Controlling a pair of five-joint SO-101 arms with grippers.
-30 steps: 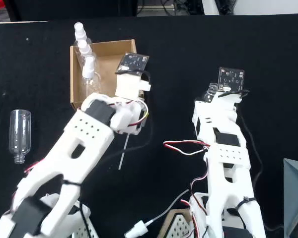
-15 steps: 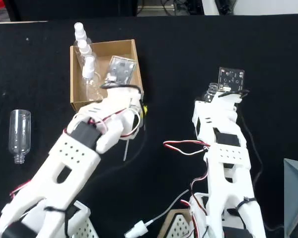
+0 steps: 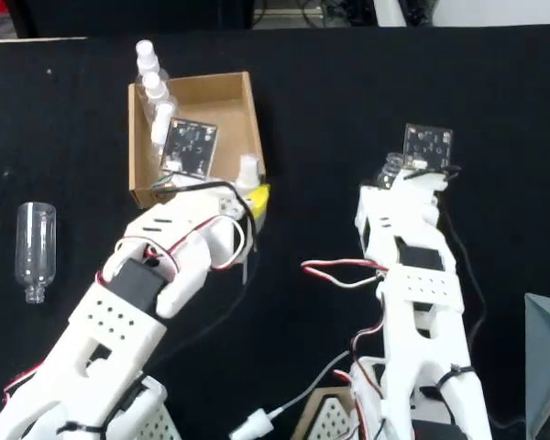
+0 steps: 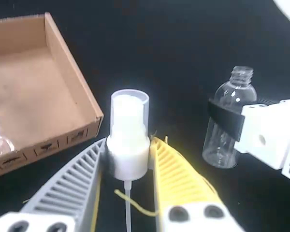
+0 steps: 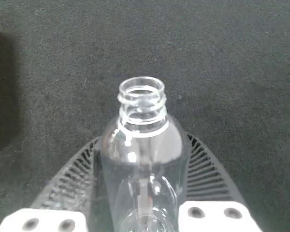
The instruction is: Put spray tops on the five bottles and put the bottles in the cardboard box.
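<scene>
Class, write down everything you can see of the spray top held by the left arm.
The spray top is white plastic, with a clear cap over its nozzle and a thin tube hanging from its collar. It stands upright, clamped at the collar in the left gripper, between its grey and yellow fingers, just outside a corner of the cardboard box, apart from the open bottle.

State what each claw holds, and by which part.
Left claw grips a spray top by its white collar. Right claw grips an uncapped bottle by its clear body.

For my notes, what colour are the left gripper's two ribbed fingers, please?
Grey finger, yellow finger; left wrist view.
</scene>
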